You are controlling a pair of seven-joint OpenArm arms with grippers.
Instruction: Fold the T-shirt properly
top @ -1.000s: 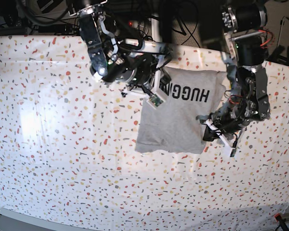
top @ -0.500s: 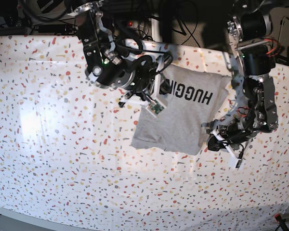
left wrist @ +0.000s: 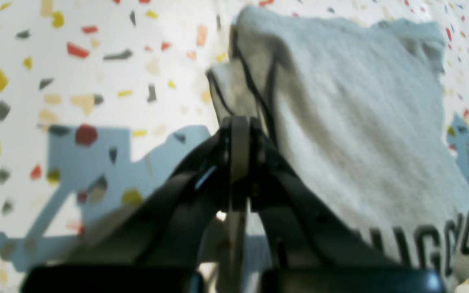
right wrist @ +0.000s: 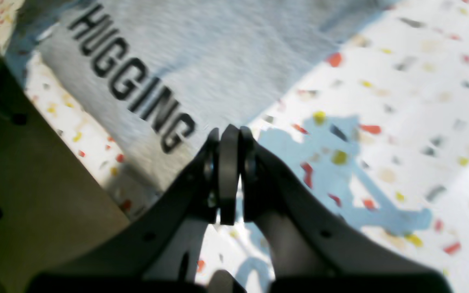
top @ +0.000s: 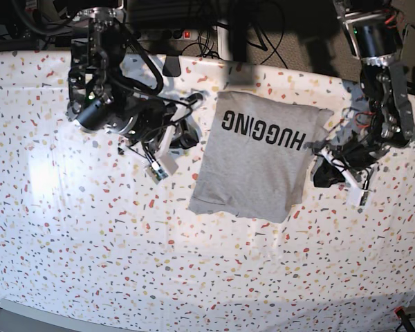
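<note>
The heather-grey cotton T-shirt with black "HUGGING" lettering (top: 254, 162) lies folded into a compact rectangle on the white speckled terrazzo-pattern tabletop (top: 90, 249), lettering up; the left gripper (left wrist: 239, 130) has its black fingers pressed together, empty, at the shirt's side edge; the right gripper (right wrist: 228, 140) is likewise pinched on nothing, beside the opposite edge; folding looks essentially finished; next would be clearing both arms away, or squaring the slightly skewed lower hem.

Robotics lab bench, white terrazzo-speckled tabletop (top: 90, 263), tangled black cables (top: 207, 34) behind it, two black bench-mounted robot arms (top: 104, 83)
</note>
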